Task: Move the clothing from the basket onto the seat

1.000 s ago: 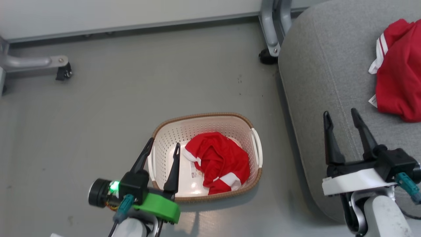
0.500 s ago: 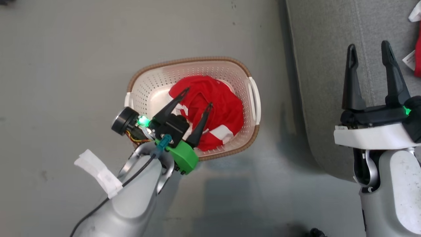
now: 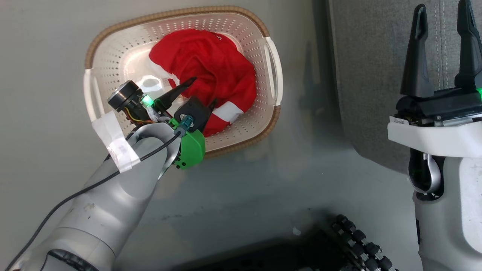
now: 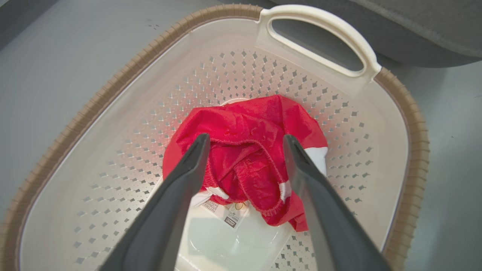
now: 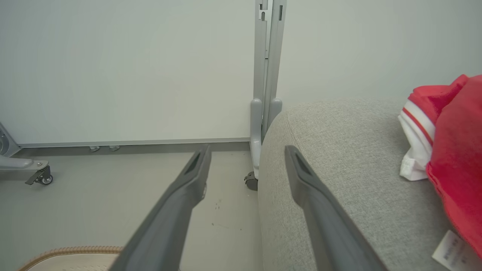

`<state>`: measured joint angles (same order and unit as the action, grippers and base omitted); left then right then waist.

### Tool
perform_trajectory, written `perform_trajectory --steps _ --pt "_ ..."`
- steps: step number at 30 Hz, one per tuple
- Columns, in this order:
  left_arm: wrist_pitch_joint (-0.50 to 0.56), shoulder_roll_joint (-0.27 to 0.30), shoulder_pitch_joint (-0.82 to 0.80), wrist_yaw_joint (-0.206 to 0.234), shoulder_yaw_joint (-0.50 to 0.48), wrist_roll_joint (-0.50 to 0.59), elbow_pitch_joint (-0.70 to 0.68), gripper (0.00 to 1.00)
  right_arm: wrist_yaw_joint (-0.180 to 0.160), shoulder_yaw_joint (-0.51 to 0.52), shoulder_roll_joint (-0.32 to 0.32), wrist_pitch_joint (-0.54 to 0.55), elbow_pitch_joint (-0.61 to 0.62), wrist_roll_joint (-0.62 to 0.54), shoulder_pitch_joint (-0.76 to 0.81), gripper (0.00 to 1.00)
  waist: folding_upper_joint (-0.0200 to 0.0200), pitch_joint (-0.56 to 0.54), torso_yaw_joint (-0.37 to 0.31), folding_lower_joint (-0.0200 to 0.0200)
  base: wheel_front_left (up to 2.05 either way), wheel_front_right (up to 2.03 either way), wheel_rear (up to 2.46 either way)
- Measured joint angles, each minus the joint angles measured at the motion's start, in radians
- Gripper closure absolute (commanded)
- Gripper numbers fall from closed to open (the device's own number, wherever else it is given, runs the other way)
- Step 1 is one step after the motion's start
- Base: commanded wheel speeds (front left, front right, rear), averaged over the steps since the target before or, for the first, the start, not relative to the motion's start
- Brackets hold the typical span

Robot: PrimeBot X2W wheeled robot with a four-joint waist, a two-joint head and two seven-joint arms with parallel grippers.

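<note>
One red garment (image 3: 211,64) lies bunched in the cream perforated basket (image 3: 177,15) on the grey floor. My left gripper (image 3: 205,90) reaches down into the basket and stands open. In the left wrist view its fingers frame the folds of the red garment (image 4: 256,124), with the left gripper (image 4: 245,138) low over the cloth and the basket rim (image 4: 113,90) all around. My right gripper (image 3: 443,5) is open and holds nothing, above the light-grey seat (image 3: 369,56). A second red garment with white stripes (image 5: 455,150) lies on the seat (image 5: 339,150), right of the right gripper (image 5: 247,148).
A paper label (image 4: 226,216) lies on the basket's floor. A grey metal stand (image 5: 260,113) with a caster (image 5: 250,180) is by the seat's far corner, against a pale wall. Another caster leg (image 5: 37,175) is far left. My dark wheeled base (image 3: 357,241) shows at the bottom.
The head camera has tilted down, shifting the whole picture. My left gripper has gone from the basket's near rim down into it, fingers now open above the red garment. The right gripper stays open.
</note>
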<state>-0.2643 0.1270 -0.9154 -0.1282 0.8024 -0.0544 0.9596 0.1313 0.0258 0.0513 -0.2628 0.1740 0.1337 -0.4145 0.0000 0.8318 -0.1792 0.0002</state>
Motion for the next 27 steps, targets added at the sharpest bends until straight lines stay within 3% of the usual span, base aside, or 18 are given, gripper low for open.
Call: perform_trajectory --steps 15,27 --pt "0.019 0.034 -0.155 0.000 0.303 -0.196 0.198 0.00 0.000 -0.002 0.000 0.000 0.080 0.020 -0.042 0.00 0.0000 0.184 -0.114 -0.0001 0.00 0.00 0.00" --pt "0.093 0.051 -0.209 0.000 0.452 -0.307 0.231 0.00 0.000 -0.009 -0.001 0.000 0.102 0.022 -0.040 0.00 0.0000 0.217 -0.144 -0.0001 0.00 0.00 0.00"
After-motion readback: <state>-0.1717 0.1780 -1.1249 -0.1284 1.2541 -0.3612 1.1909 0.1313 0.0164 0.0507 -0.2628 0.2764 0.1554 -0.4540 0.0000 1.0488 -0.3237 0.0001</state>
